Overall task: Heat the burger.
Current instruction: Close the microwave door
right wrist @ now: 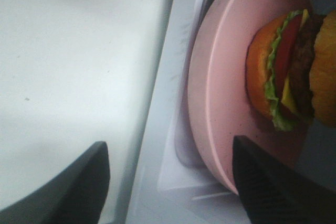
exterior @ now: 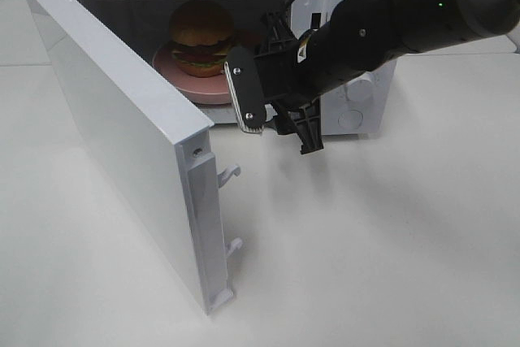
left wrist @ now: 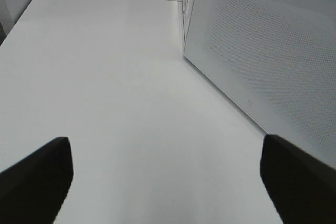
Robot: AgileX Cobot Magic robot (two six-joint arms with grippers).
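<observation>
The hand (right wrist: pixel 168 148), fingers spread and empty, faces the plate (right wrist: pixel 220 103) just ahead; the burger (right wrist: pixel 286 72) sits on it.

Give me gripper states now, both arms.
Left gripper: open, empty.
Right gripper: open, holding nothing, fingers apart in front of the round pink plate.
</observation>
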